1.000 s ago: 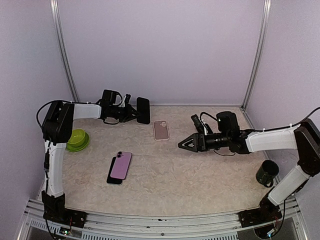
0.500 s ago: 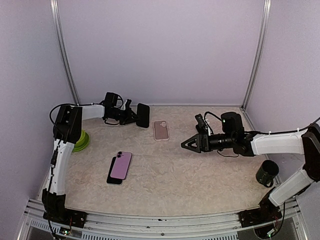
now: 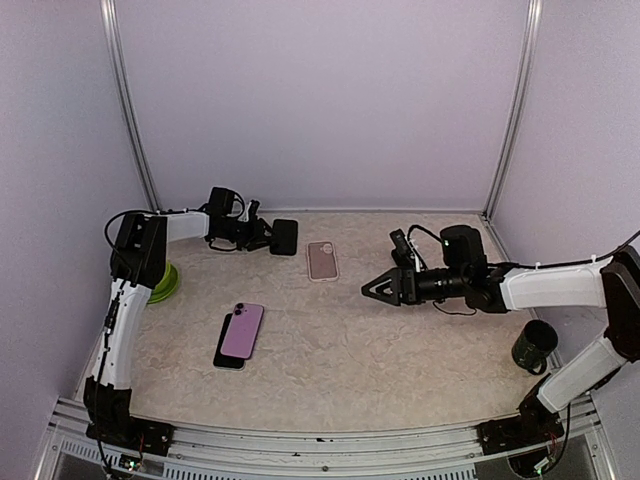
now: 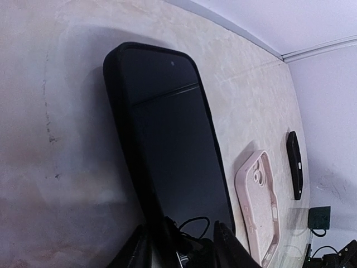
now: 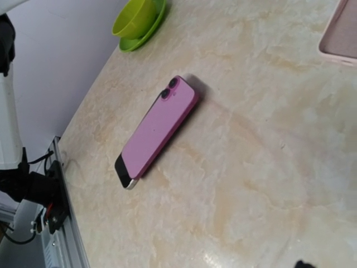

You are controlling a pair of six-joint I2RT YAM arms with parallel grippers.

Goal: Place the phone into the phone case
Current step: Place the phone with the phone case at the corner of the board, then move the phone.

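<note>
The empty pink phone case (image 3: 322, 260) lies open side up at the back middle of the table; it also shows in the left wrist view (image 4: 259, 206). A pink phone (image 3: 243, 329) lies back up on top of a black phone (image 3: 227, 357) at the front left; it also shows in the right wrist view (image 5: 159, 131). My left gripper (image 3: 268, 237) is opening around a black-cased phone (image 3: 285, 236), low just left of the pink case, its dark screen filling the left wrist view (image 4: 167, 145). My right gripper (image 3: 375, 290) is wide open and empty, right of the pink case.
A green bowl (image 3: 155, 280) on a green plate stands at the left edge, beside the left arm. A dark cup (image 3: 534, 345) stands at the right edge. Walls close the back and both sides.
My left gripper has lowered the black-cased phone toward the table beside the pink case. My right gripper drew back slightly to the right, then held still.
</note>
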